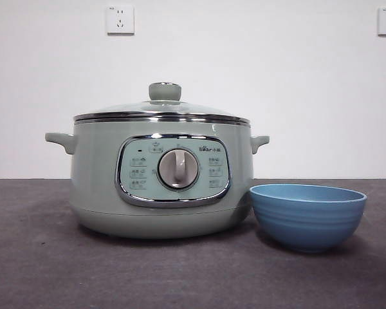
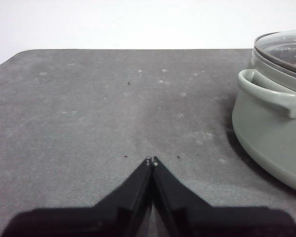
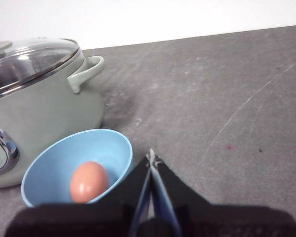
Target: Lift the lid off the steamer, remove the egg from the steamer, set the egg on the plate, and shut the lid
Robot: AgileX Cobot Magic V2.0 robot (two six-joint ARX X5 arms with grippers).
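The pale green steamer stands on the dark table with its glass lid seated on the rim, knob upright. To its right sits the blue plate, a small ridged bowl. In the right wrist view a brown egg lies inside the plate. My right gripper is shut and empty, just beside the plate's rim. My left gripper is shut and empty over bare table, off the steamer's side handle. Neither arm shows in the front view.
A white wall with two sockets rises behind the table. The table's dark grey mat stretches away from the steamer on the left gripper's side and past the plate on the right gripper's side.
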